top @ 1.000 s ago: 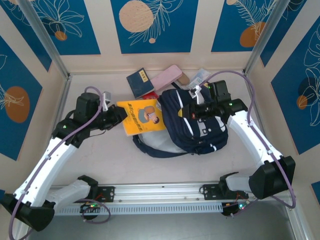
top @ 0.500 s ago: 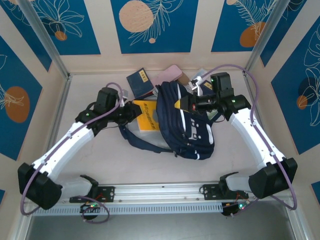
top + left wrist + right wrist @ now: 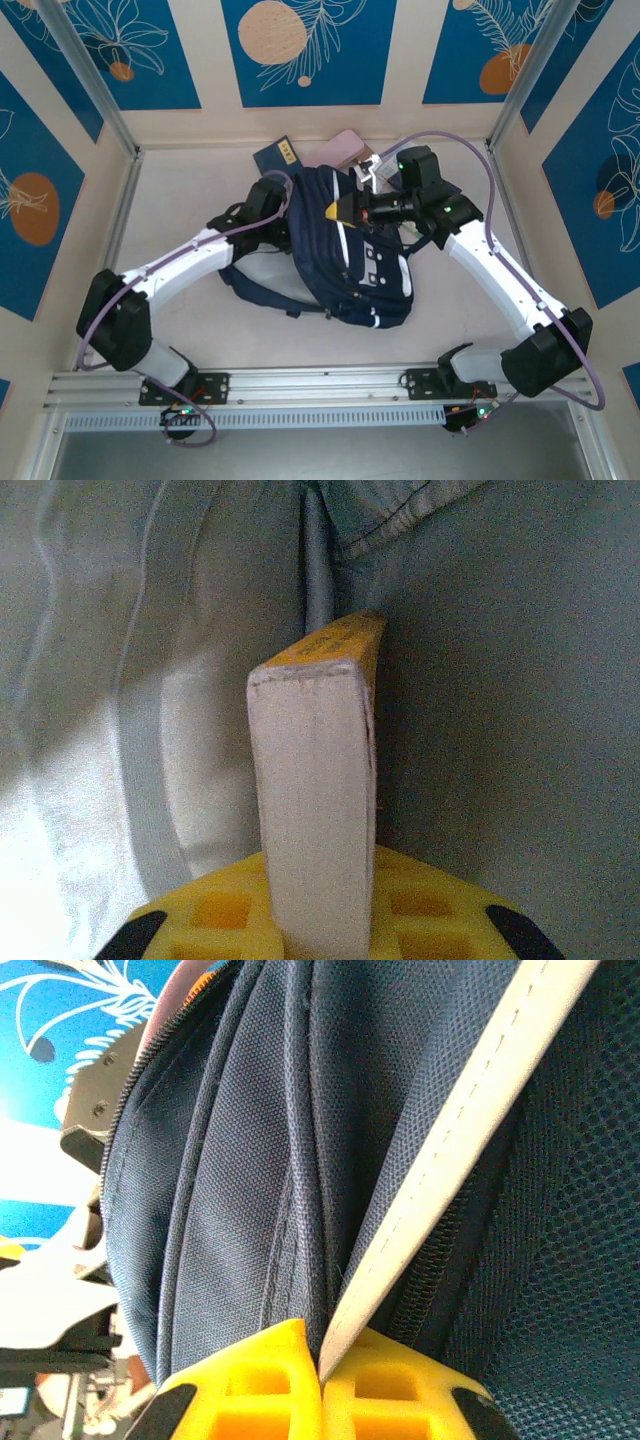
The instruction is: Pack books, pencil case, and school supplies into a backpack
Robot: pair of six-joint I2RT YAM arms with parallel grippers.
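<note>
1. The packing looks barely begun. In the left wrist view the orange-yellow book (image 3: 315,780) is edge-on, pale page edge toward the camera, with the grey lining of the backpack (image 3: 500,730) around it. It looks partway into the bag and not yet let go.
2. The backpack (image 3: 375,275) lies mid-table (image 3: 250,340), its mouth toward the left. A navy book (image 3: 277,155) and the pink pencil case (image 3: 340,146) lie outside it at the far edge, yet to be packed.
3. The left pincer (image 3: 320,920) is clamped on the book's near end. That arm stretches diagonally from the near-left corner, wrist at the bag's left side.
4. The right pincer (image 3: 322,1380) is pressed together on the white-trimmed rim (image 3: 450,1160) of the bag's opening, apparently holding it up. Its arm rises from the near-right corner, forearm pointing left over the bag's far end.
</note>
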